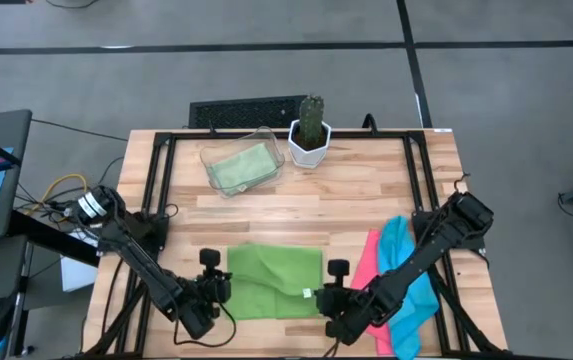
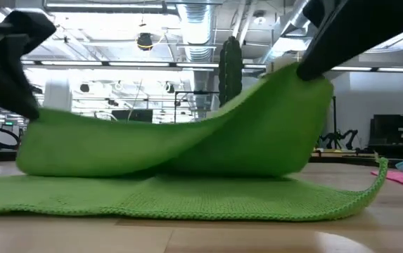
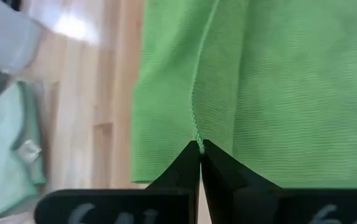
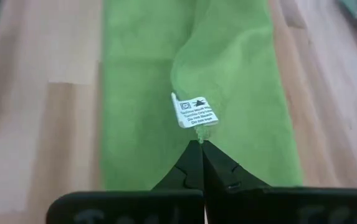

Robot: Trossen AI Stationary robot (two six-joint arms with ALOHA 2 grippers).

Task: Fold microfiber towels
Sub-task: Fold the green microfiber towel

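Note:
A bright green microfiber towel (image 1: 271, 280) lies near the table's front edge. Its lower part is flat on the wood, and an upper layer (image 2: 257, 126) is raised and doubled over it. My left gripper (image 1: 223, 287) is shut on the towel's raised left corner. My right gripper (image 1: 326, 296) is shut on its raised right corner, which carries a white label (image 4: 195, 112). Pink (image 1: 366, 262) and cyan (image 1: 404, 265) towels lie in a heap at the right. A pale green towel (image 1: 238, 166) sits in the clear tray. My left gripper pinches the towel's left corner at its stitched edge (image 3: 196, 138) between its two fingertips, slanting down from the near side. The corner is lifted off the flat layer. My right gripper pinches the corner just below the label (image 4: 199, 138), slanting down from the near side. This corner is held higher (image 2: 312, 76), and the cloth sags between the two holds.
A clear plastic tray (image 1: 266, 140) and a potted cactus (image 1: 309, 130) stand at the far middle of the table. The pink and cyan heap lies under the right arm. Bare wood shows between the green towel and the tray.

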